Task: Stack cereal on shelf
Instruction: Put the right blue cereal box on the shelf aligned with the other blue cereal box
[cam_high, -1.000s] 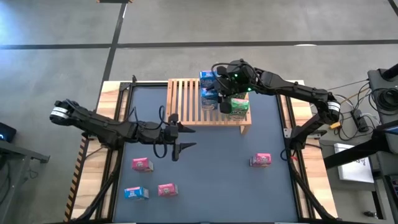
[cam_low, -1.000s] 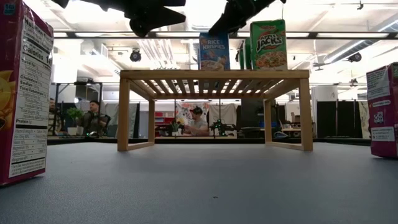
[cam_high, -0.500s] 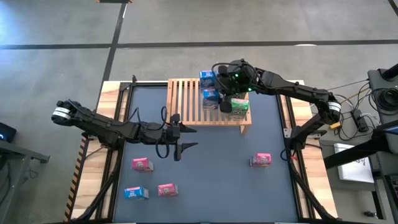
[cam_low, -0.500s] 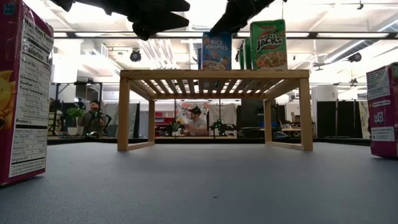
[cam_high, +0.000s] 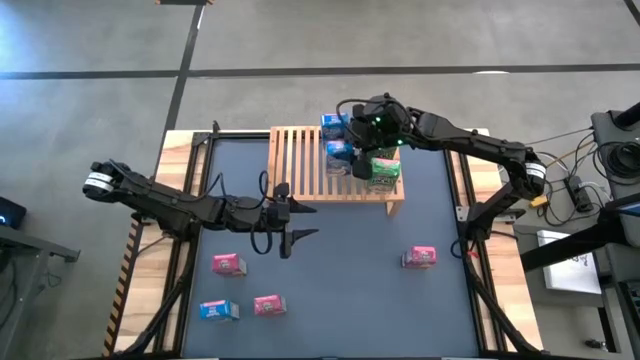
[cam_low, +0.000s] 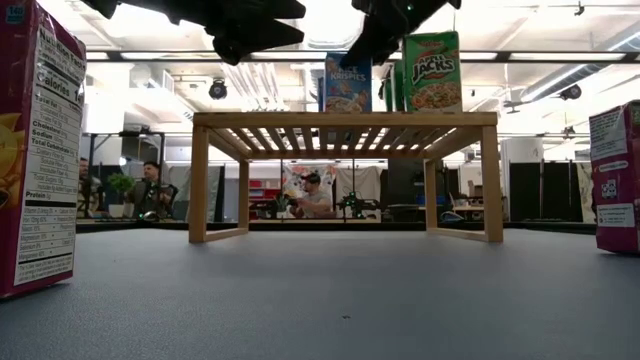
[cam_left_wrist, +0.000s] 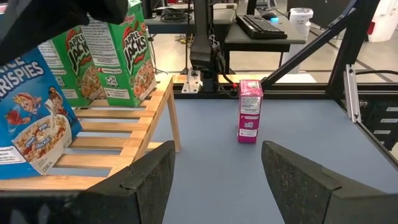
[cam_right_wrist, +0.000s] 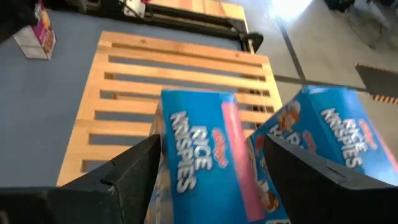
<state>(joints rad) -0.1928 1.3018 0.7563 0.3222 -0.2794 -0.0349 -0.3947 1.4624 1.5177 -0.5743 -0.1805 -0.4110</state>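
Table (cam_high: 330, 320): dark surface, black frame.

Shelf (cam_high: 300, 165): slatted wood rack at the far middle of the table, upright on its legs. Its left half is bare slats; boxes are crowded on the right half.

On the shelf: two blue boxes (cam_high: 338, 152) at the far side, near the middle, one behind the other. In the right wrist view both read Rice Krispies and stand side by side, close together. Green boxes (cam_high: 383, 170) stand upright at the right end; the left wrist view shows Apple Jacks faces packed together, and I cannot tell the exact count.

On the table: one pink box (cam_high: 419, 257) to the right, in front of the shelf and well apart from it. At near left, a pink box (cam_high: 229, 264), another pink (cam_high: 269, 305) and a blue (cam_high: 219, 311) sit in a loose cluster.

Right arm reaches in from the right over the shelf. Right gripper (cam_high: 360, 140) hangs above the blue boxes with its fingers (cam_right_wrist: 127, 174) spread wide on either side of the nearer blue box. They look clear of it and nothing is gripped.

Left arm comes in from the left edge. Left gripper (cam_high: 300, 222) sits in front of the shelf's near left corner, above the table. Its fingers (cam_left_wrist: 152, 177) are parted and empty, pointing toward the right-hand pink box.
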